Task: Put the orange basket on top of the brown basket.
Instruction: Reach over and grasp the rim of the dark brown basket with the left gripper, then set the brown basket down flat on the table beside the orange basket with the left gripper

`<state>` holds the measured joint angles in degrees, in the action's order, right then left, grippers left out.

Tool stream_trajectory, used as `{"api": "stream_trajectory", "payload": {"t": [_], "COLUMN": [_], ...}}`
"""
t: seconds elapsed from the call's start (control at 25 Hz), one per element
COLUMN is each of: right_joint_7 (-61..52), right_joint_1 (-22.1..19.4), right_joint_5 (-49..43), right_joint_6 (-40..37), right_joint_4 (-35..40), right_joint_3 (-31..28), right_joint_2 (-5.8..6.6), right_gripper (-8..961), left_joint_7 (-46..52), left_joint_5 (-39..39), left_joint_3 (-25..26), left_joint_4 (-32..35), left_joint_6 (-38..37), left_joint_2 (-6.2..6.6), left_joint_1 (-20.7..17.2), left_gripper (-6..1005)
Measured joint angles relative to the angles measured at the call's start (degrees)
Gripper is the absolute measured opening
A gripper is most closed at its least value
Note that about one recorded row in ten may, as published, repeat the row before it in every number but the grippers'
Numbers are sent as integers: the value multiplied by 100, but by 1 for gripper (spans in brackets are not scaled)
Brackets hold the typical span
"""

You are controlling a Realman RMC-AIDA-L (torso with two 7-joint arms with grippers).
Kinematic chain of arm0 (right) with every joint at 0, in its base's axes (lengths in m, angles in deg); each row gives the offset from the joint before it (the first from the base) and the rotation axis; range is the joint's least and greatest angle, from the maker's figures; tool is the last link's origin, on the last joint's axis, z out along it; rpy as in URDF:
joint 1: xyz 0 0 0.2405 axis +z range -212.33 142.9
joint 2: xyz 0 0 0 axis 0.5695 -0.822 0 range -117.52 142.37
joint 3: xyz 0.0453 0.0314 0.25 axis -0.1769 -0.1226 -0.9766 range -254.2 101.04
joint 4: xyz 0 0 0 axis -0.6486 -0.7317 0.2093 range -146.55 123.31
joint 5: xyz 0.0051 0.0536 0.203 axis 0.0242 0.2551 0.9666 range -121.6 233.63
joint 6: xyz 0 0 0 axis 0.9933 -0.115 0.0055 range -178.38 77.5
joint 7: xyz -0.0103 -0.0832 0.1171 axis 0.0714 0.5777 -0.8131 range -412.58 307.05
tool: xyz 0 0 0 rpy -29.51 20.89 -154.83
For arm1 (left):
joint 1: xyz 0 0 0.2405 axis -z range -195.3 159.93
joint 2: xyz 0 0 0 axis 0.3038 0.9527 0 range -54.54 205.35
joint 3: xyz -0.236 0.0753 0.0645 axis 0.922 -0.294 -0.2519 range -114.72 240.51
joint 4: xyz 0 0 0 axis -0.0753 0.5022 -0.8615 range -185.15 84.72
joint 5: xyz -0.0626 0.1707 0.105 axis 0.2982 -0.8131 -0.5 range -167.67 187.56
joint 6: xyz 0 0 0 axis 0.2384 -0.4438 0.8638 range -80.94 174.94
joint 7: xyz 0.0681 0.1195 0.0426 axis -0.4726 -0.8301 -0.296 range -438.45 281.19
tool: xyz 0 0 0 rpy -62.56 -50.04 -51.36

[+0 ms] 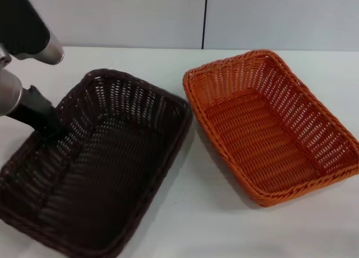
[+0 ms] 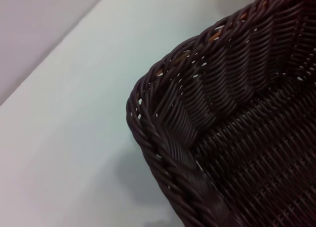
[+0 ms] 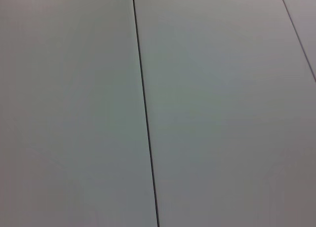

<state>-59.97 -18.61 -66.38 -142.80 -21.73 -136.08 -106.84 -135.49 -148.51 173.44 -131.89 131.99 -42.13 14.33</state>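
- Left hand (image 1: 49, 126) sits at the far-left rim of the brown basket (image 1: 106, 162); fingers hidden vs dark weave, so can't tell if gripping or open.
- Left wrist view: only that basket's corner and braided rim, w/ white worktop (image 1: 213, 219) beside it.
- Orange basket (image 1: 269, 129) lies well apart from the left hand, across the brown one, empty, flat on worktop, not yet stacked.
- Right hand not in view; its cam shows only a plain panel.
- Judgement: orange basket prob light, stiffish but slightly flexy weave; braided rim mid-side is the best hold, open weave gives grip.
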Motion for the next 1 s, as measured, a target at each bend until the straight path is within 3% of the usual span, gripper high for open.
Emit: {"api": "stream_trajectory", "payload": {"t": [0.28, 0.48, 0.52, 0.8, 1.0], "right_joint_7": [0, 0, -1, 0, 0], "right_joint_1": [6, 9, 3, 1, 56], "right_joint_5": [-29, -40, -40, -22, -40], "right_joint_6": [-55, -67, -70, -72, -72], "right_joint_4": [-21, -37, -37, -30, -29], "right_joint_3": [0, 0, 0, 0, 0], "right_joint_2": [0, -9, -9, -9, -9], "right_gripper": [808, 808, 808, 808, 808], "left_joint_7": [-1108, -1381, -1469, -1515, -1532], "left_joint_5": [-6, 26, 59, 441, 721], "left_joint_3": [280, 222, 172, -295, -498], "left_joint_4": [129, 863, 1187, 1881, 2102], "left_joint_6": [44, -236, -401, -1024, -1466], "left_joint_2": [16, -20, -41, -61, -60], "left_joint_1": [453, 996, 1198, 1636, 1786], "left_gripper": [331, 326, 323, 304, 296]}}
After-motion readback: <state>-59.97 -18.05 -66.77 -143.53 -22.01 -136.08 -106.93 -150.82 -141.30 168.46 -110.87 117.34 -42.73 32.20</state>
